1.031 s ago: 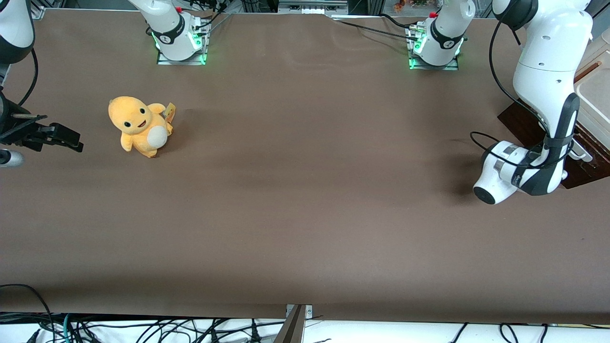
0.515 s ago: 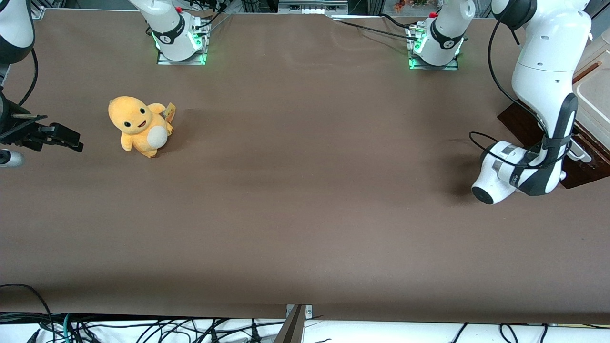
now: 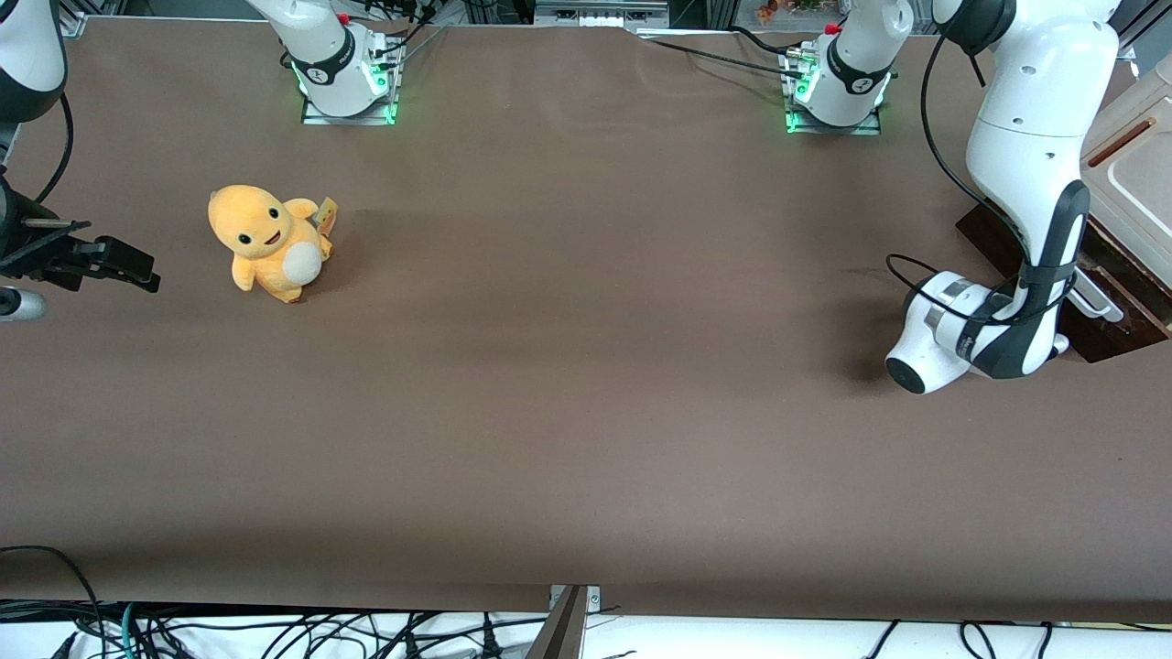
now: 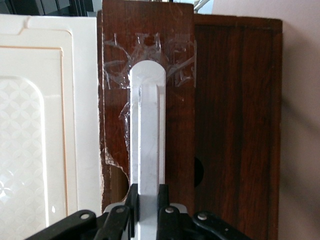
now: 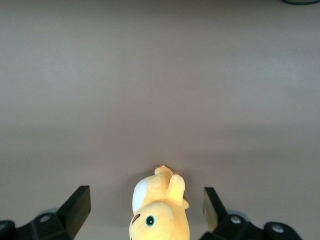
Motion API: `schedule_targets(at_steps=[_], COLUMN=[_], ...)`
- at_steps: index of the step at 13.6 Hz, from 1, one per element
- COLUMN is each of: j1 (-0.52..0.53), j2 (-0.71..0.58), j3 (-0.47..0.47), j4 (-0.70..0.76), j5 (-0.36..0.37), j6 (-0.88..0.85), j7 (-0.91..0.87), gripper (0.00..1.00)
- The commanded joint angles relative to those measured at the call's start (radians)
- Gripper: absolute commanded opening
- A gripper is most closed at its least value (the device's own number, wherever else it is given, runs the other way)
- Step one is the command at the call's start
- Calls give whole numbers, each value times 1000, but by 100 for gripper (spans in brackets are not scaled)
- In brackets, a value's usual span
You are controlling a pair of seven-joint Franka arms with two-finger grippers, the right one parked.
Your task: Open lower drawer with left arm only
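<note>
The lower drawer has a dark brown glossy front and a long white-silver bar handle. It stands at the working arm's end of the table. The left arm bends down in front of it, its round wrist low over the table. My gripper is shut on the handle, one black finger pressed on each side of the bar. In the front view the wrist hides the gripper, and only the handle's end shows beside it.
The cream-beige cabinet top sits above the drawer. A yellow plush toy stands on the brown table toward the parked arm's end. Two arm bases with green lights stand farthest from the front camera.
The left arm's wrist has moved a little toward the parked arm's end, still shut on the handle. The handle came with it, and more of the cabinet top shows.
</note>
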Motion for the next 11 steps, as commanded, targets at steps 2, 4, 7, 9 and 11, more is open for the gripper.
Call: schedule_targets(at_steps=[2, 4, 7, 9, 11], j1=[-48, -68, -78, -78, -79], j2=[-11, -8, -5, -2, 0], j3=[2, 2, 2, 2, 2], j4=[26, 31, 46, 57, 59], j5=[-15, -19, -16, -18, -18], j6=[-1, -1, -1, -1, -1], j7=[10, 7, 14, 14, 14], gripper=[4, 4, 4, 4, 3])
